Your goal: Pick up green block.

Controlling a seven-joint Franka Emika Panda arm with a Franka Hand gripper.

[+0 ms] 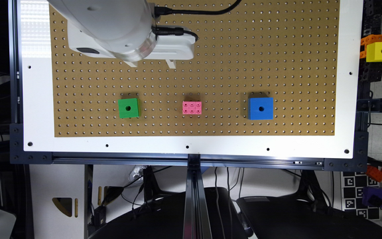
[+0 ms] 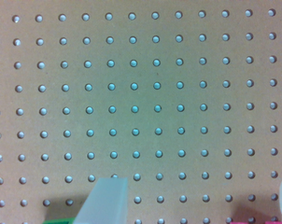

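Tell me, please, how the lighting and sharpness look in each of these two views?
Exterior view: sharp overall, glare on the white border, short shadows behind the green block. Wrist view: soft focus, the near fingertips blurred and translucent, pegboard evenly lit with a faint greenish cast.

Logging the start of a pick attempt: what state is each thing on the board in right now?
Bright green plastic cube: flat on the pegboard, hole up, ungrasped.
Small pink studded brick: resting on the board, studs up.
Blue cube: resting on the board, hole up.
Gripper: open, holding nothing.
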